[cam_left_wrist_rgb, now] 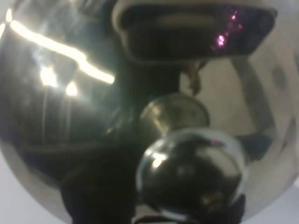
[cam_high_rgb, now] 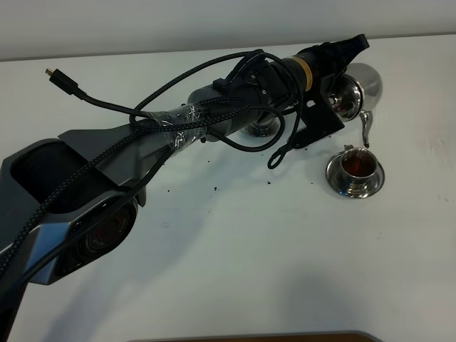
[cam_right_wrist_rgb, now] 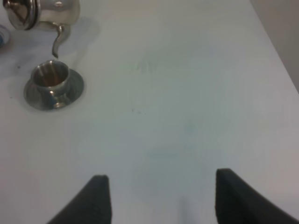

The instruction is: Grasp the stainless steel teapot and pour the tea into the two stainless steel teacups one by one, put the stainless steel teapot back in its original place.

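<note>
The stainless steel teapot [cam_high_rgb: 360,87] hangs tilted at the far right of the table, with my left gripper [cam_high_rgb: 346,60] shut on its handle side. Its thin spout [cam_high_rgb: 365,132] points down just over a steel teacup [cam_high_rgb: 355,165] holding brown tea on its saucer [cam_high_rgb: 375,182]. The left wrist view is filled by the teapot's shiny body [cam_left_wrist_rgb: 56,107] and lid knob [cam_left_wrist_rgb: 189,179]. The right wrist view shows the teapot [cam_right_wrist_rgb: 49,11], the teacup [cam_right_wrist_rgb: 50,75] and my right gripper [cam_right_wrist_rgb: 163,200], open over bare table. Another steel piece [cam_high_rgb: 259,129] sits mostly hidden under the left arm. The original place is not visible.
The left arm [cam_high_rgb: 214,117] lies diagonally across the table with looped black cables [cam_high_rgb: 246,146]. A loose cable plug [cam_high_rgb: 53,73] rests at the far left. Dark specks [cam_high_rgb: 214,189] dot the white tabletop near the middle. A brown edge [cam_high_rgb: 249,336] shows at the table's front.
</note>
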`<move>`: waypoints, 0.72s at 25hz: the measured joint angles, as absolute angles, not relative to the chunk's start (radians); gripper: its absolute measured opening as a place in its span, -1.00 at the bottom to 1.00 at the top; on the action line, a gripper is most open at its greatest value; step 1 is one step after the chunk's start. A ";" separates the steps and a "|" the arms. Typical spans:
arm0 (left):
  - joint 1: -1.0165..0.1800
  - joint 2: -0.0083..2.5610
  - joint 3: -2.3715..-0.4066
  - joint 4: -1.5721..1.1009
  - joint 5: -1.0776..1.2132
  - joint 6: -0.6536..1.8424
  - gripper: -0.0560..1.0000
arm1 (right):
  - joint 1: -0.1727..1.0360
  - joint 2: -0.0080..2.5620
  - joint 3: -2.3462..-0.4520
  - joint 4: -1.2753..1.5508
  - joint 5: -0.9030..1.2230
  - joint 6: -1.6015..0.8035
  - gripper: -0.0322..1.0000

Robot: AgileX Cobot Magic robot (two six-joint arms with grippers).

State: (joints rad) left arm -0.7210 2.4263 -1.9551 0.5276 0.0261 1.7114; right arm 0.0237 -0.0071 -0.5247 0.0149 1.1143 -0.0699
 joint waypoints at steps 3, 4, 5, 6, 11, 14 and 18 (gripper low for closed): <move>-0.721 2.426 -1.955 0.528 0.041 1.665 -0.42 | 0.024 -0.007 -0.525 0.015 1.114 -0.070 0.01; -0.721 2.426 -1.955 0.528 0.049 1.647 -0.42 | 0.024 -0.007 -0.525 0.015 1.114 -0.069 0.01; -0.721 2.426 -1.955 0.528 0.053 1.624 -0.42 | 0.024 -0.007 -0.525 0.015 1.114 -0.069 0.01; -0.721 2.426 -1.955 0.528 0.060 1.597 -0.42 | 0.024 -0.007 -0.525 0.015 1.114 -0.069 0.01; -0.721 2.405 -1.955 0.528 0.134 1.494 -0.42 | 0.024 -0.007 -0.525 0.015 1.114 -0.069 0.01; -0.721 2.364 -1.954 0.519 0.225 1.440 -0.42 | 0.024 -0.007 -0.525 0.015 1.114 -0.070 0.01; -0.722 2.286 -1.954 0.408 0.369 1.338 -0.42 | 0.024 -0.007 -0.525 0.015 1.114 -0.070 0.01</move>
State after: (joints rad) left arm -0.7223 2.2861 -1.9540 0.4078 0.3690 1.3381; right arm 0.0237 -0.0071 -0.5247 0.0149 1.1143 -0.0698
